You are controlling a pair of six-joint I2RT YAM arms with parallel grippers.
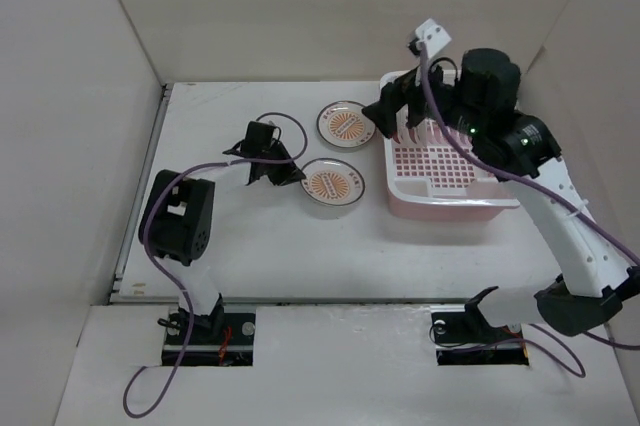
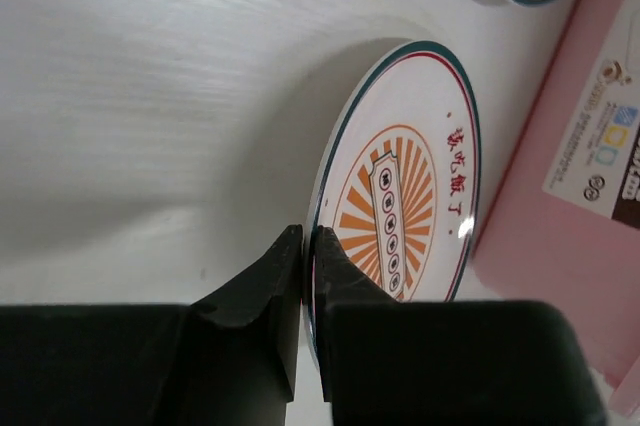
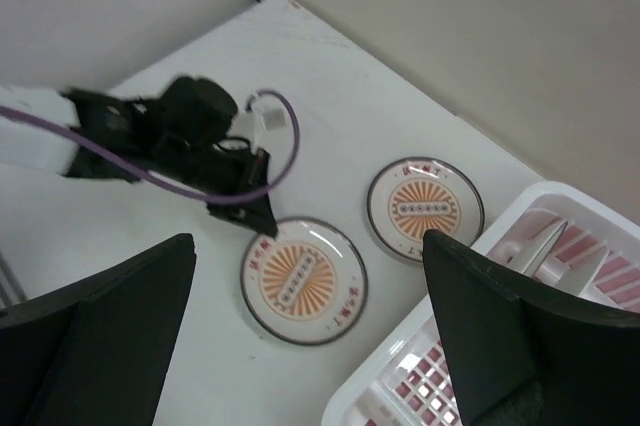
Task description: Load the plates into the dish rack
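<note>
The white table (image 1: 250, 246) is carrying everything but the near plate. The right arm (image 1: 560, 216) is covering the far end of the pink, grid-floored plastic dish rack (image 1: 445, 208). Round and glossy, the near plate (image 1: 332, 185) is at the rack's nine o'clock and the far plate (image 1: 345, 124) between nine and ten. The left gripper (image 2: 308, 241) is pinching the near plate's rim. The right gripper (image 3: 308, 242) is hanging wide open, holding nothing.

Right of centre in the left wrist view, the sunburst plate (image 2: 400, 196) carries red Chinese characters that appear to read 该吃饭了. The dark characters on its centre strip are too small to read. At the right edge, a sticker (image 2: 600, 146) on the pink dish rack (image 2: 540, 246) has coloured icons and illegible print.
</note>
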